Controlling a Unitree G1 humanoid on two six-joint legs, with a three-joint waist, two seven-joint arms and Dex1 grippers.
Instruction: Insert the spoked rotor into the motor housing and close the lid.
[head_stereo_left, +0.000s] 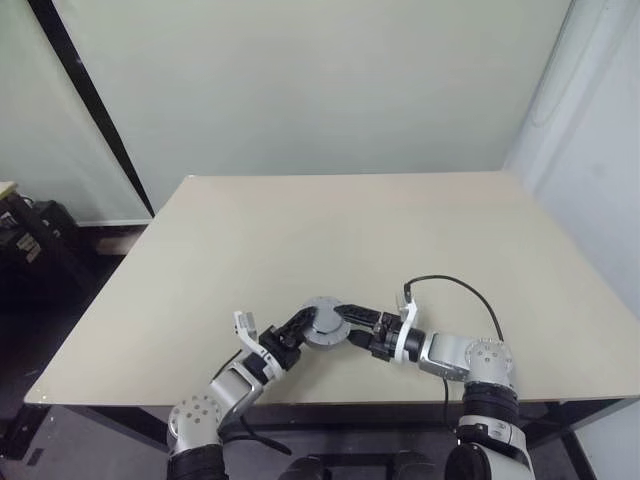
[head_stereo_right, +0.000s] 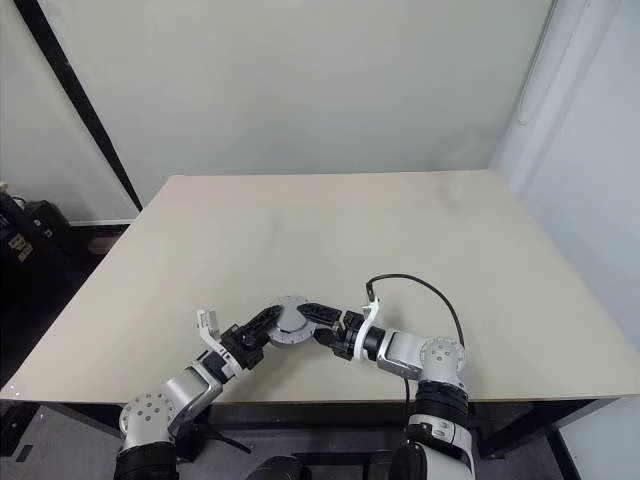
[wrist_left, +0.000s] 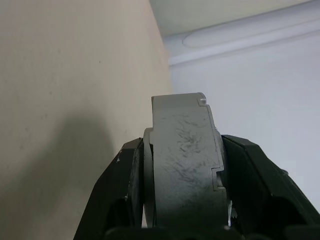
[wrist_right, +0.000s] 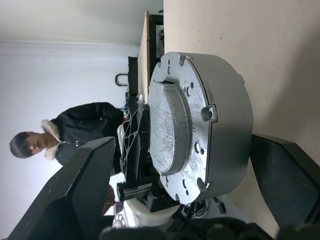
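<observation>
A round grey motor housing (head_stereo_left: 323, 322) sits near the table's front edge, between my two grippers. The lid (wrist_right: 172, 125), a flat grey disc with a raised centre, lies closed on its face. The spoked rotor is hidden. My left gripper (head_stereo_left: 303, 327) is shut on the housing (wrist_left: 185, 165), with one black finger (wrist_left: 120, 190) against each flat side. My right gripper (head_stereo_left: 353, 327) is open. Its fingers (wrist_right: 85, 185) straddle the housing wall (wrist_right: 230, 120), and a gap shows on the lid side.
The beige table (head_stereo_left: 340, 230) stretches away behind the grippers. A black cable (head_stereo_left: 460, 290) loops over my right wrist. A person (wrist_right: 75, 130) in a dark jacket is in the right wrist view, beyond the table's edge. Dark equipment (head_stereo_left: 25, 235) stands on the floor at the left.
</observation>
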